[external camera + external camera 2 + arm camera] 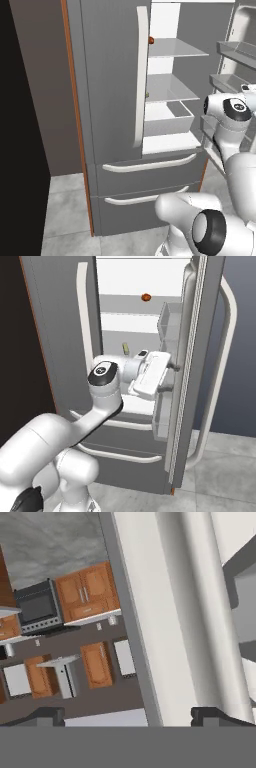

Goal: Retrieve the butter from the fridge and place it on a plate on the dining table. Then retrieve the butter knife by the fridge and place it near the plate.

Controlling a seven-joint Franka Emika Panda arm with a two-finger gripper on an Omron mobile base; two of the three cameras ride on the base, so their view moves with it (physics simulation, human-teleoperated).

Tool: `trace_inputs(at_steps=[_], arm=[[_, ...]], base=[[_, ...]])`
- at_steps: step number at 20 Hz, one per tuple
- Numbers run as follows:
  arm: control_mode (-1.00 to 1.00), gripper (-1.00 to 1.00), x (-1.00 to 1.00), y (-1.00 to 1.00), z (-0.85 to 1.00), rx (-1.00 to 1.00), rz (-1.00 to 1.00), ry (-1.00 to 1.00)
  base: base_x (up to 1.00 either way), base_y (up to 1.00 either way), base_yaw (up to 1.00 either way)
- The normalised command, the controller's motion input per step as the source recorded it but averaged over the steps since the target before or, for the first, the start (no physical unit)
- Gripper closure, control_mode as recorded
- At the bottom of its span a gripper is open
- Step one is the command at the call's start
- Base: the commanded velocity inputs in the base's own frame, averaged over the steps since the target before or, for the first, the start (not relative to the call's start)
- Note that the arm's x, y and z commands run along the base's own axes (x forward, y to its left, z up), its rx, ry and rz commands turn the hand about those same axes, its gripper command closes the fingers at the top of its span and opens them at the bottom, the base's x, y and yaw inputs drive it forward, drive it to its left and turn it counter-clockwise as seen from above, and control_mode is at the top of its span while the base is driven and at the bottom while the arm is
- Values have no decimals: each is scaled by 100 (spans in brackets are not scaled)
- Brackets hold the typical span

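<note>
The fridge (110, 100) stands with its left door shut and its right door (200, 356) swung open. The butter (125, 349), a small pale yellow stick, lies on a middle glass shelf; it shows as a speck just past the shut door's edge (147, 94). My gripper (171, 378) is open and holds nothing. It points sideways at the inner edge of the open door, to the right of the butter and a little lower. In the hand view my gripper (131, 717) faces the door's white edge (170, 612). The plate, dining table and butter knife are out of view.
A small reddish-brown round item (146, 297) sits on the upper shelf. A white drawer bin (167, 119) lies below the butter's shelf. Door bins (170, 321) line the open door beside my hand. Two bottom drawers (150, 165) carry white handles. Wooden cabinets (87, 594) show beyond.
</note>
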Motion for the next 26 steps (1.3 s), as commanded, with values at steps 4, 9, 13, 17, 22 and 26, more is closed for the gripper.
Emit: trace_inputs(at_steps=[4,9,13,17,22,26], arm=[[-100,-100,-1,92,0,0,-15,-5],[-100,-100,5,86,-1,19,-25,-16],[-100,-100,2,78,0,43,-40,-46],[-100,-100,0,56,-5,60,-40,-62],[-100,-100,1,53,-24,62,-40,-59],[-100,-100,4,76,-42,53,-32,-57]], base=[[0,0,0],[0,0,0],[0,0,0],[0,0,0],[0,0,0],[0,0,0]])
